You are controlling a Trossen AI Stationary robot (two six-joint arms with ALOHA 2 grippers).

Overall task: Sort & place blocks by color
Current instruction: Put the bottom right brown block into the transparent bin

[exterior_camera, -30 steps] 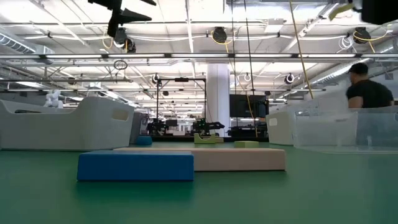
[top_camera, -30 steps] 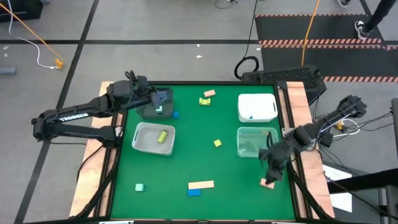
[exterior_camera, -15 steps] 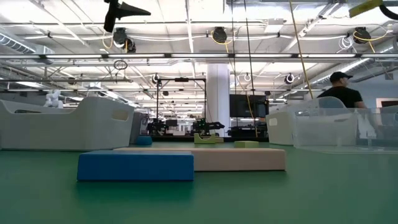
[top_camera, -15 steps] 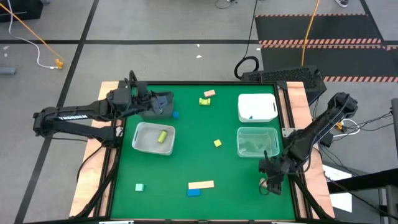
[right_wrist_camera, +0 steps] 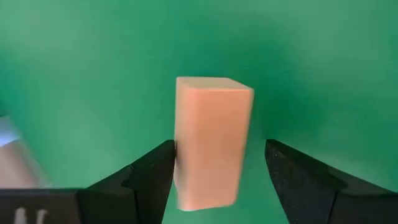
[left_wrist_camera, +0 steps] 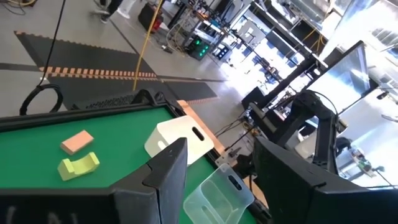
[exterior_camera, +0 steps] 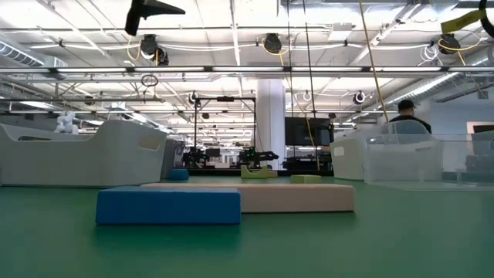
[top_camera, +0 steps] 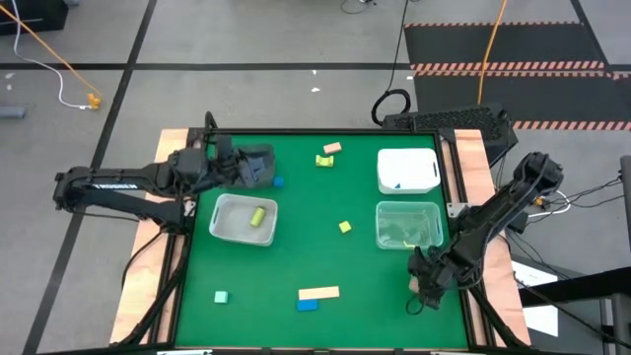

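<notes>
My right gripper (top_camera: 426, 288) hangs open over the table's near right corner. In the right wrist view a tan-orange block (right_wrist_camera: 211, 140) lies on the green mat between its fingers. My left gripper (top_camera: 237, 166) is open at the dark grey bin (top_camera: 258, 166), far left. Loose on the mat are a yellow-green block (top_camera: 324, 160), a tan one (top_camera: 332, 148), a blue cube (top_camera: 279, 181), a yellow cube (top_camera: 344, 227), a mint cube (top_camera: 221, 296), a tan bar (top_camera: 318, 292) and a blue block (top_camera: 308, 305). A yellow-green block (top_camera: 257, 215) lies in the left light grey bin (top_camera: 225, 229). My right gripper comes from above, pointing down, with the tan-orange block's long sides (right_wrist_camera: 181, 143) facing its fingers. One finger (right_wrist_camera: 155, 171) stands right against the block; whether it touches I cannot tell. The other finger (right_wrist_camera: 292, 174) is a gap away. The block rests on the mat.
A white bin (top_camera: 407, 170) holding a blue block (top_camera: 397, 184) and a clear bin (top_camera: 407, 225) stand along the right side, just beyond my right gripper. Wooden rails edge the mat. In the low view a person (exterior_camera: 405, 116) moves in the room behind.
My right gripper has moved toward the near edge and down, from beside the clear bin to right over the tan-orange block. My left arm has barely moved, still partly covering the dark grey bin.
</notes>
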